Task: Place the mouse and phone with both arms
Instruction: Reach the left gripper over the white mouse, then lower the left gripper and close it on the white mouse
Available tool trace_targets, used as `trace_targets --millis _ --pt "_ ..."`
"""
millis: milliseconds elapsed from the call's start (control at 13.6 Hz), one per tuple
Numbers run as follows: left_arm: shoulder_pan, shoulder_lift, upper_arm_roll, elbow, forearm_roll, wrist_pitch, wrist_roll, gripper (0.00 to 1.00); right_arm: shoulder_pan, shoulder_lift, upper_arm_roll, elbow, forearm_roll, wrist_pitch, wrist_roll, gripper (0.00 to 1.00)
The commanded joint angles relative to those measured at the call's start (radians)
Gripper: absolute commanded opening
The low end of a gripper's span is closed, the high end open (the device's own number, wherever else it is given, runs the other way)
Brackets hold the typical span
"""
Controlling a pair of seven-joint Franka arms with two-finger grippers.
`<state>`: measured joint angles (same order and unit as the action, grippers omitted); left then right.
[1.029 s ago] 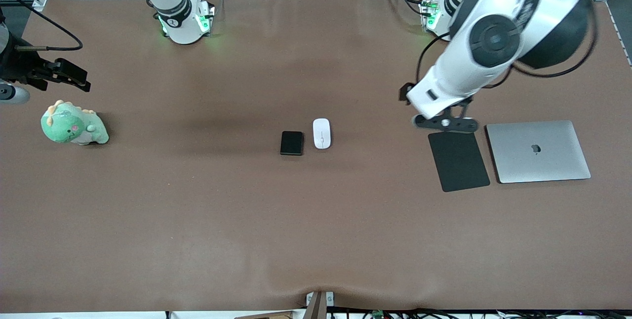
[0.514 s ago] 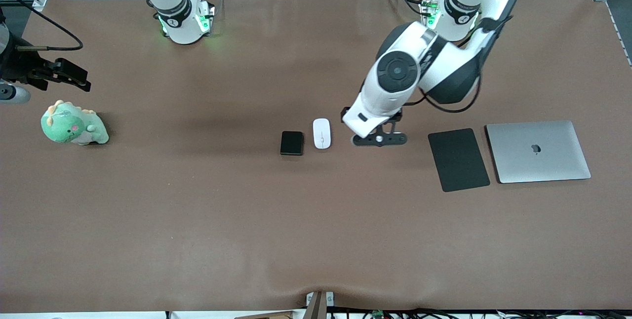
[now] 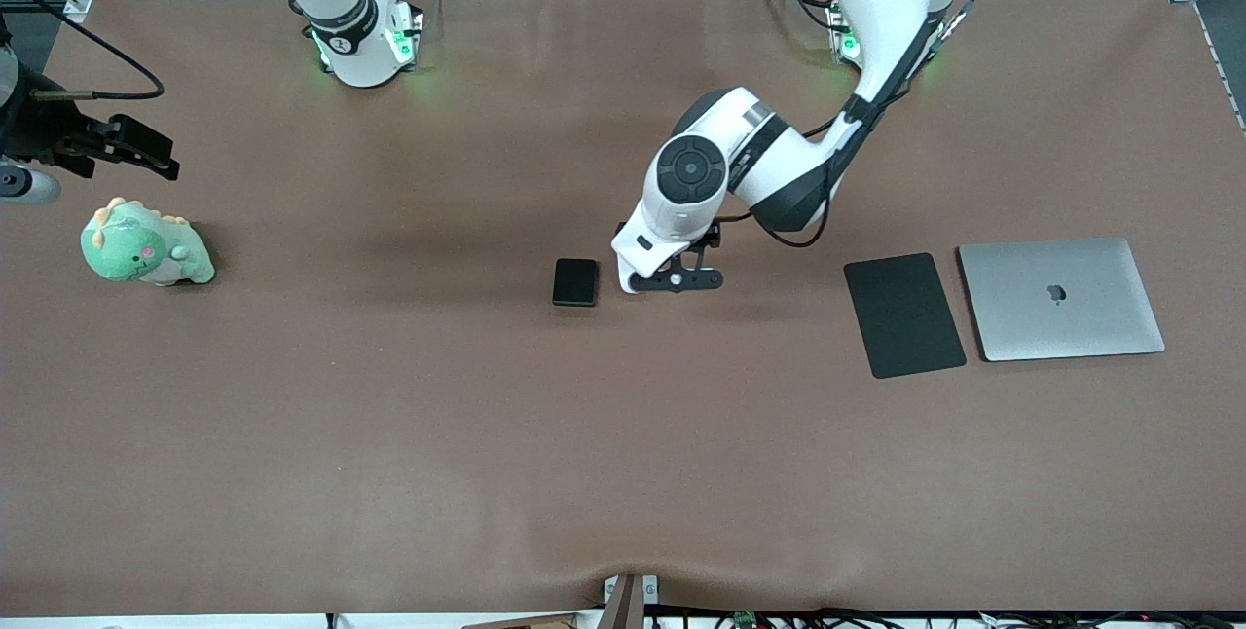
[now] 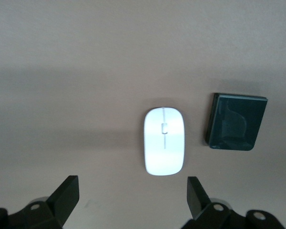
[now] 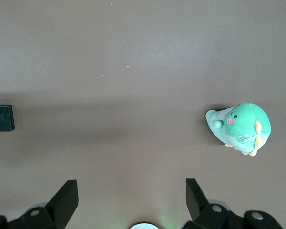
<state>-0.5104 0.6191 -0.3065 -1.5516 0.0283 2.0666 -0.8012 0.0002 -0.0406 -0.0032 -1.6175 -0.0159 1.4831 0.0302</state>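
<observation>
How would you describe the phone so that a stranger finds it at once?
Find the brown table and look at its middle, under the left gripper. Two small things lie side by side there. The phone is the black slab; the mouse is white and oval.

White mouse [image 4: 164,141], black phone [image 3: 574,281], green plush dinosaur [image 3: 144,245], brown table [image 3: 389,415].

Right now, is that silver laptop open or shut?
Shut. The laptop lies flat on the table with its lid down and logo facing up, beside the black mouse pad.
</observation>
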Motion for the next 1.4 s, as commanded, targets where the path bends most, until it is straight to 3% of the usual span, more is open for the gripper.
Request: trace_targets --millis 0,220,441,955,1102,1322 --pt "-0.039 0.053 0.009 0.024 0.025 0.052 -0.035 1.0 0.003 0.002 -0.001 0.008 0.001 -0.009 -0.006 1.0" --pt "-0.062 0.096 0.013 0.022 0.025 0.113 -0.052 0.91 0.003 0.002 -0.001 0.007 0.001 -0.009 -0.006 1.0" --pt "-0.077 0.146 0.012 0.024 0.114 0.136 -0.119 0.9 0.003 0.002 -0.001 0.007 0.001 -0.01 -0.006 1.0" --pt "-0.082 0.205 0.013 0.025 0.125 0.211 -0.136 0.83 0.003 0.002 -0.001 0.007 0.001 -0.009 -0.006 1.0" --pt "-0.076 0.206 0.013 0.025 0.131 0.211 -0.128 0.46 0.003 0.002 -0.001 0.007 0.001 -0.012 -0.006 1.0" --pt "-0.071 0.203 0.015 0.027 0.142 0.211 -0.121 0.04 0.004 0.002 -0.001 0.007 0.001 -0.015 -0.004 1.0"
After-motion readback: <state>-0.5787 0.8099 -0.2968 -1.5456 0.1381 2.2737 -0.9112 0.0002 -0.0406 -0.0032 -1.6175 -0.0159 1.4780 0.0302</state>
